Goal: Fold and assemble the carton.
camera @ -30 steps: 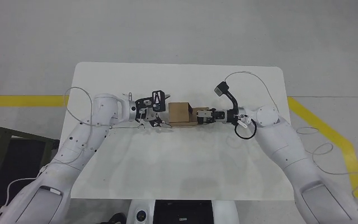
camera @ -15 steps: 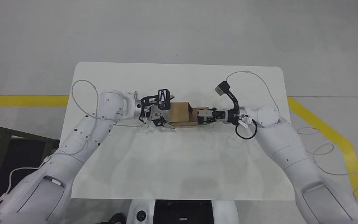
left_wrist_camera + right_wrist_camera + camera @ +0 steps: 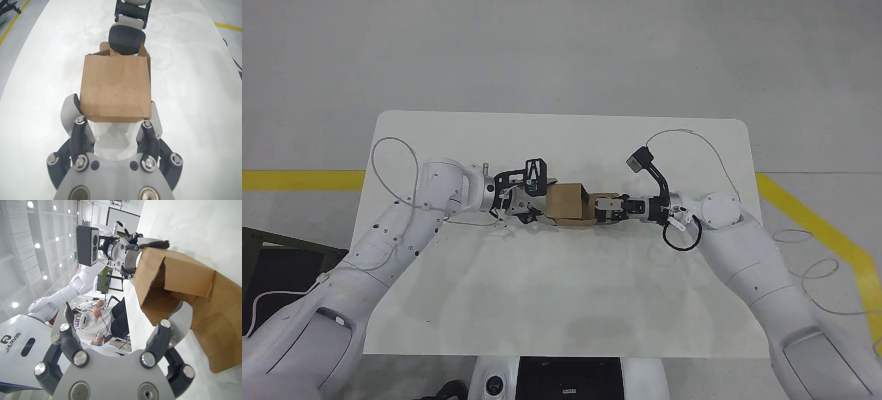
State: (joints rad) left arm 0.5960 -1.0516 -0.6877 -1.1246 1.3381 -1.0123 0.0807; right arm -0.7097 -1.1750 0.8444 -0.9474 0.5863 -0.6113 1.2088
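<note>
At the middle of the surface (image 3: 572, 300), the carton (image 3: 565, 202) lies on its side between the two arms, its length running from one tool to the other. It is brown cardboard, already squared up into a box shape. The end facing the right arm is open, with one flap partly folded across the mouth.

The left tool (image 3: 115, 105) is spread wide. Its fingers (image 3: 72, 108) straddle the carton's near end, one at each side wall, at or just touching the corners. This placement appears intended to brace the carton against sliding or skewing while the opposite end is worked.

The right tool (image 3: 123, 309) is likewise spread and pinches nothing. One finger (image 3: 180, 315) rests against the carton at the open end, just below the partly folded flap; the other stands well apart from the cardboard. A single finger used this way acts as a pusher rather than a clamp.

The step in hand is judged to be closing the open end's flaps. The thin board is likely to buckle if pressed without counter-support.
</note>
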